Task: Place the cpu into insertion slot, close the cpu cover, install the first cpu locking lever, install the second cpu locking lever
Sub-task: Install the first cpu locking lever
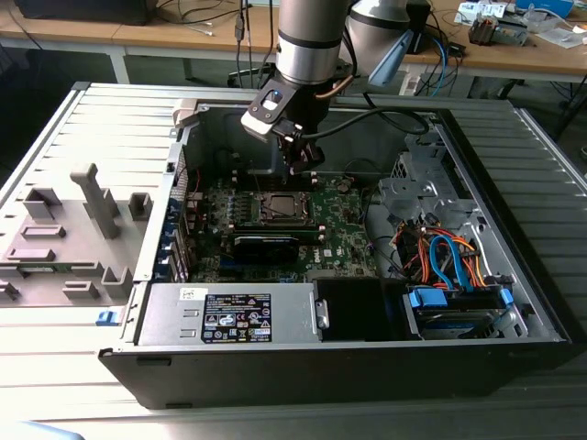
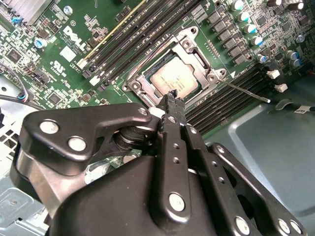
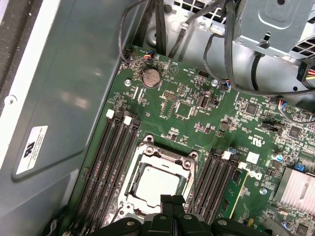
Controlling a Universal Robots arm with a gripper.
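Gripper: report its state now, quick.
Gripper: shut, fingertips pressed together with nothing between them, sitting at the edge of the cpu cover above the cpu.

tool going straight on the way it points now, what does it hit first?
The shut tool would likely meet the cpu cover first, at its edge beside the cpu. Depth is unclear; it could land on the cpu itself.

Silver-grey cpu on a green motherboard (black pincer, orange and blue cables)
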